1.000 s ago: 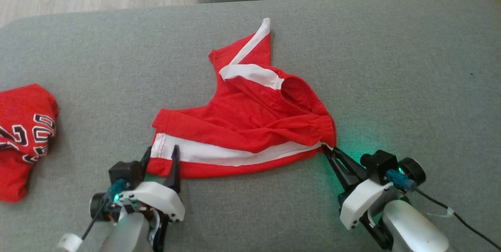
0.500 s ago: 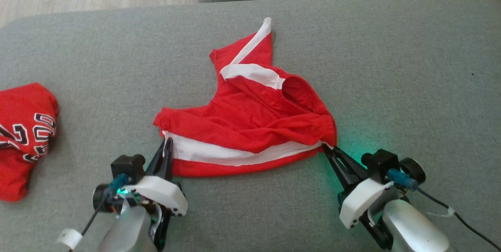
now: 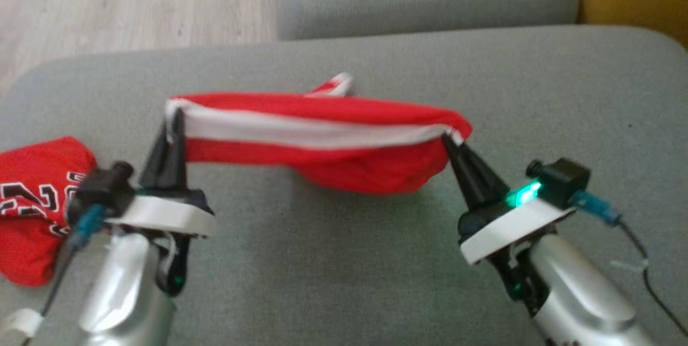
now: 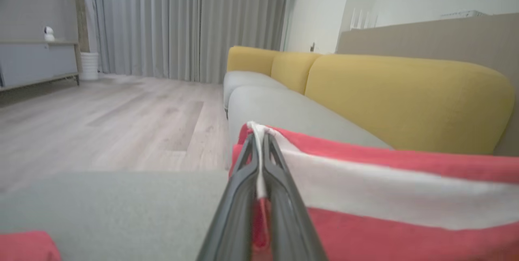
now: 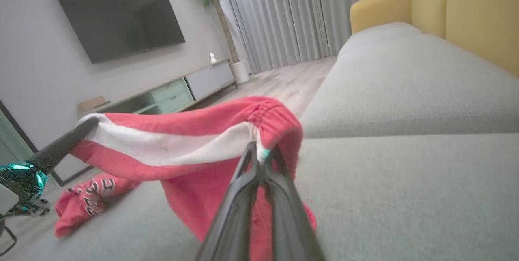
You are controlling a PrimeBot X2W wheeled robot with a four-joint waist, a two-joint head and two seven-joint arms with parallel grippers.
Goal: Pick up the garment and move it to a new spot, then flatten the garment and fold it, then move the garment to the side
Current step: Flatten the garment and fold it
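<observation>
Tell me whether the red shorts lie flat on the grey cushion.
No: the left pincer and right pincer each grip an end, and the shorts hang raised between them.

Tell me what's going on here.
The robot holds the red shorts stretched between its two arms. The left gripper is shut on one end of the white-striped edge, and the right gripper is shut on the waistband end. The middle sags toward the grey sofa cushion. A second red garment lies crumpled at the robot's left. No folding yet.
</observation>
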